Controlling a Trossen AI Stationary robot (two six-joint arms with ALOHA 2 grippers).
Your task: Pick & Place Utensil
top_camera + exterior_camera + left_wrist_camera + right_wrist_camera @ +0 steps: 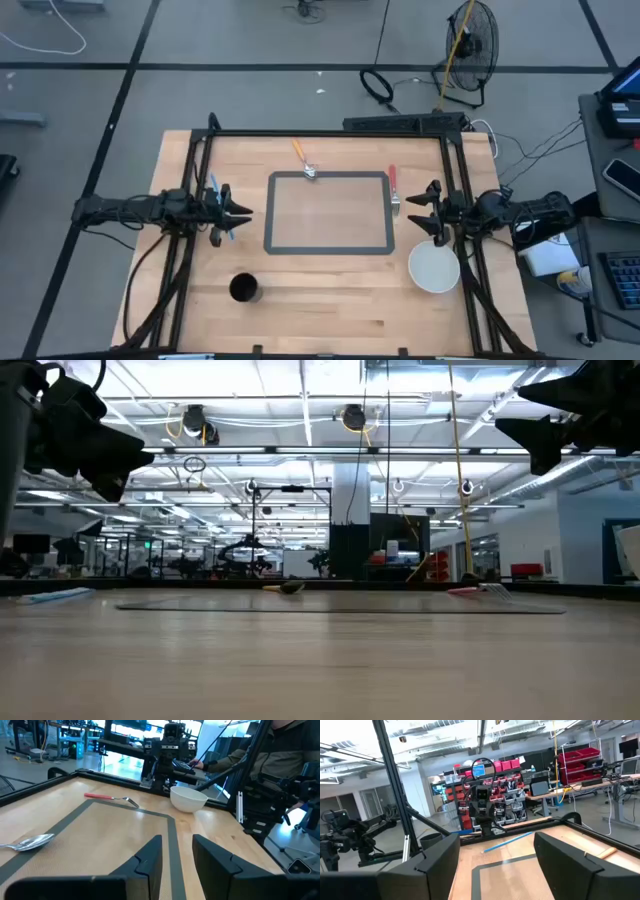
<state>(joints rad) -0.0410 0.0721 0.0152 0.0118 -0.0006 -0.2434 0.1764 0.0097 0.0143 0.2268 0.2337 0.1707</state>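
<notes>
A red-handled fork [393,188] lies on the right border of the grey-edged mat [330,248]; it also shows in the left wrist view [111,798]. An orange-handled spoon [305,160] lies across the mat's far border, with its bowl [29,842] on the mat. A blue-handled utensil [214,196] lies on the wood at the left, partly under my left gripper [238,212]. That gripper hovers open left of the mat [177,854]. My right gripper [424,208] hovers open right of the mat, just beyond the fork [497,857]. Both are above the table and touch nothing.
A white bowl [434,267] stands on the wood near my right gripper, toward the near edge. A black cup [244,289] stands near the table's near edge, left of centre. Black frame rails [330,132] run along the far and side edges. A person [280,750] sits beyond the right side.
</notes>
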